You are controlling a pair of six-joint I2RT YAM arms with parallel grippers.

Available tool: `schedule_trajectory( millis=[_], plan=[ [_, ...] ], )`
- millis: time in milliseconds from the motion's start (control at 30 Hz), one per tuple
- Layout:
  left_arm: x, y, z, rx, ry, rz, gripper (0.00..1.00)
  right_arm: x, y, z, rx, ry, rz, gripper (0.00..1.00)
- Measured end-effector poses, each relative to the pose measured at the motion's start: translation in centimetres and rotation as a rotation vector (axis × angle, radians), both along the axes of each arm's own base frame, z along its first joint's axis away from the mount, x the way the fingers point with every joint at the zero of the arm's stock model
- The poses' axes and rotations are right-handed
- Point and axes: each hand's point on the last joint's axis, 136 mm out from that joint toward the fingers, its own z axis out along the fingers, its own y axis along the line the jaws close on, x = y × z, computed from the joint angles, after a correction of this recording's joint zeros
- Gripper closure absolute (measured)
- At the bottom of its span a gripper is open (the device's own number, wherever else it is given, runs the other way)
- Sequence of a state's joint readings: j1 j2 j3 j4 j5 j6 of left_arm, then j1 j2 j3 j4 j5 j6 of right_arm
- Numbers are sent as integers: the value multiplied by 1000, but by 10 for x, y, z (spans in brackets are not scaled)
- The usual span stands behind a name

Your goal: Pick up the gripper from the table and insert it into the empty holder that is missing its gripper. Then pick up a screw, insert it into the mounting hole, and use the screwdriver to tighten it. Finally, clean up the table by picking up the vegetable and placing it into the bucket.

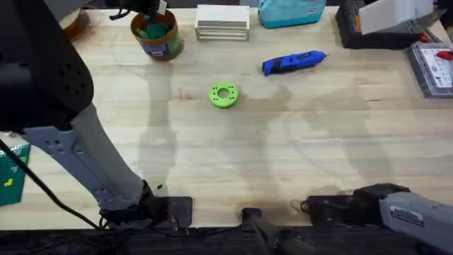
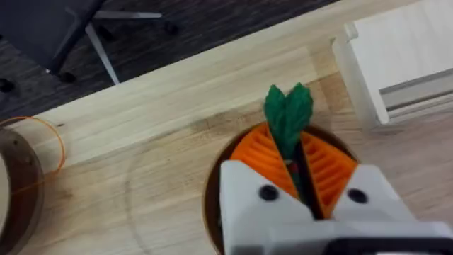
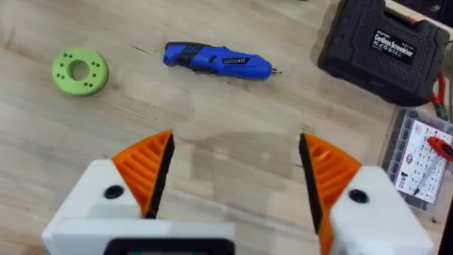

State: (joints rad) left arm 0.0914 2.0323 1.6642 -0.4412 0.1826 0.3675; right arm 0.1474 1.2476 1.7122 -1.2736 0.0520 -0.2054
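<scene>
The left tool (image 2: 301, 173) grips the vegetable (image 2: 288, 113) between its orange pads, long axis upright, leaves up. We place it directly above the bucket (image 1: 157, 35), at 11 o'clock on the bench (image 1: 297, 156). Release needs only a straight drop. The right tool (image 3: 237, 173) stands open, well apart.

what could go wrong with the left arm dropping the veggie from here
The left gripper pinches the vegetable over the bucket, with its leafy end poking past the fingertips. On release the toy might cling to the ribbed pads instead of falling. The bucket stands near the table's far edge, beside a white block, so a nudge from the gripper might tip or shift it.
</scene>
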Motion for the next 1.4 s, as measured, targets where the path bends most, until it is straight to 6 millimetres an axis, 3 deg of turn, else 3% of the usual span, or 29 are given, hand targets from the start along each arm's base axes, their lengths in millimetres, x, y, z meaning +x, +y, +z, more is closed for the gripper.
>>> schedule_trajectory(
  millis=[167, 500, 667, 733, 767, 833, 867, 1100, 1400],
  plan=[
    [-3, 4, -3, 16, 18, 12, 710, 0, 0, 0, 0, 0, 0, 10],
    [0, 6, 3, 26, -7, 14, 523, 0, 0, 0, 0, 0, 0, 9],
    [-3, 6, 36, 32, -68, 16, 408, 0, 0, 0, 0, 0, 0, 11],
    [-7, 5, 56, 28, -100, 22, 282, 0, 0, 0, 0, 0, 0, 11],
    [-11, 5, 68, 23, -113, 31, 169, 0, 0, 0, 0, 0, 0, 11],
    [-23, 4, 89, 17, -131, 38, 46, 0, 0, 0, 0, 0, 0, 11],
    [-30, 4, 99, 13, -134, 43, 30, 0, 0, 0, 0, 0, 0, 11],
    [-91, -2, 138, -10, -73, 61, 20, 0, 0, 0, 0, 0, 0, 10],
    [-189, -11, 189, -53, -38, 101, 18, 0, 0, 0, 0, 0, 0, 10]
  ],
)
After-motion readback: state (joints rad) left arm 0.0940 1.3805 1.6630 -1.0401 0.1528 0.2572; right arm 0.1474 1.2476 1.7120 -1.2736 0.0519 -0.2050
